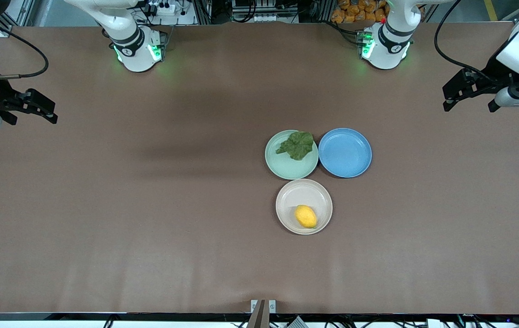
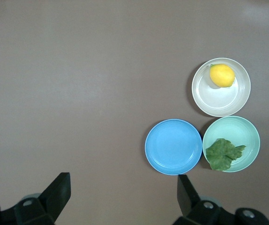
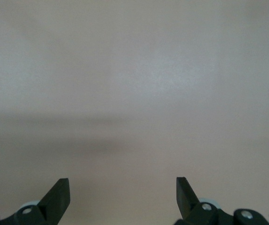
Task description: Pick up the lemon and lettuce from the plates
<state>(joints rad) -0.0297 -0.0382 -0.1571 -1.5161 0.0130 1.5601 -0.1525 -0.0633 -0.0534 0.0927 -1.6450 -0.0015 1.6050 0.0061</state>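
Observation:
The yellow lemon [image 1: 305, 216] lies on the beige-pink plate [image 1: 292, 197], nearest the front camera. The dark green lettuce [image 1: 297, 145] lies on the mint green plate [image 1: 284, 165]. In the left wrist view I see the lemon [image 2: 222, 75], the beige-pink plate [image 2: 221, 99], the lettuce [image 2: 222, 153] and the mint plate [image 2: 242, 131]. My left gripper [image 1: 468, 96] is open and empty, up in the air over the left arm's end of the table, as its wrist view [image 2: 123, 187] shows. My right gripper [image 1: 37, 107] is open and empty over the right arm's end [image 3: 123, 190].
An empty blue plate [image 1: 345, 152] sits beside the mint plate toward the left arm's end; it also shows in the left wrist view [image 2: 173, 146]. The brown table [image 1: 150, 205] spreads around the three plates. The arm bases stand at the table's edge farthest from the front camera.

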